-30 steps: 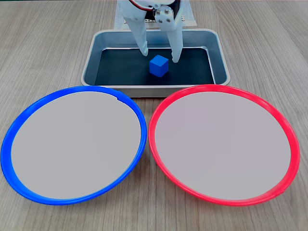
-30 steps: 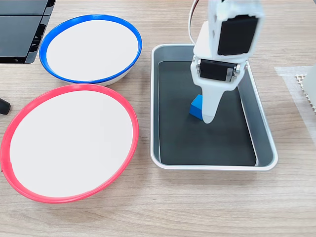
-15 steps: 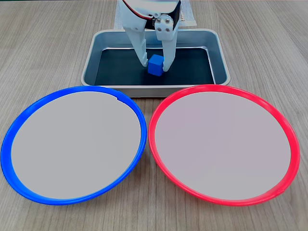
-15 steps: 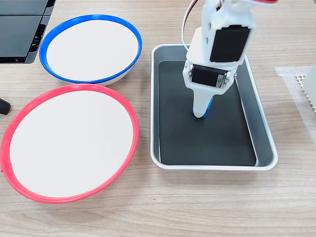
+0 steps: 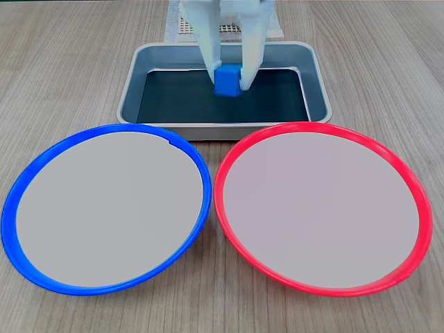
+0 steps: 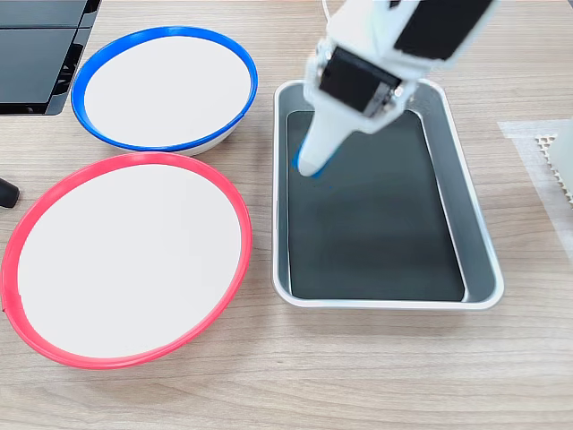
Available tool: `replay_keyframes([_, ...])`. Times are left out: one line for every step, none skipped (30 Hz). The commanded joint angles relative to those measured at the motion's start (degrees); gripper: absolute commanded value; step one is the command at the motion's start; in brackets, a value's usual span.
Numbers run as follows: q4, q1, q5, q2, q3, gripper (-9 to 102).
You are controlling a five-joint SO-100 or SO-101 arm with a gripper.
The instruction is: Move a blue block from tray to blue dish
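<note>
blue block point(image 5: 226, 80) is clamped between the two white fingers of the tool point(image 5: 227, 75), which is closed on it and held above the dark bottom of the tray point(image 5: 132, 83). blue dish point(image 5: 28, 173) and red-rimmed dish point(image 5: 409, 187) are seen just in front of the tray on the desk point(image 5: 69, 55), both unoccupied. in a fixed view the tool point(image 6: 311, 167) is motion-blurred and the block is barely seen behind it.

both fixed views look down, sharing the tray point(image 5: 132, 76) point(image 6: 474, 233).

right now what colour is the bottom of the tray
Dark black, inside grey metal sides; the tray bottom shows best in the fixed view looking down on it.
</note>
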Motion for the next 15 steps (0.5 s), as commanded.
replay_keyframes([-2.90,-0.09,4.31,5.89,-8.26,0])
replay_keyframes([-5.80,1.14,5.71,6.68,-12.39,0])
replay_keyframes([-7.03,1.85,6.15,6.77,-14.94,0])
replay_keyframes([-8.26,2.64,6.50,6.59,-17.05,0])
replay_keyframes([-11.51,4.04,6.77,6.06,-20.04,0])
replay_keyframes([-13.62,4.92,6.77,5.80,-20.83,0])
replay_keyframes([-16.52,5.71,6.77,5.62,-21.09,0])
replay_keyframes([-19.34,6.50,6.77,5.27,-21.18,0])
replay_keyframes([-22.50,7.38,6.59,5.10,-21.09,0])
replay_keyframes([-25.66,8.17,6.50,4.83,-20.83,0])
replay_keyframes([-29.44,8.96,6.42,4.57,-20.30,0])
replay_keyframes([-33.84,9.84,6.50,4.31,-19.51,1])
replay_keyframes([-37.53,10.72,6.59,4.04,-18.72,2])
replay_keyframes([-40.34,11.43,6.59,3.69,-18.02,3])
replay_keyframes([-42.36,12.04,6.42,3.34,-17.40,4])
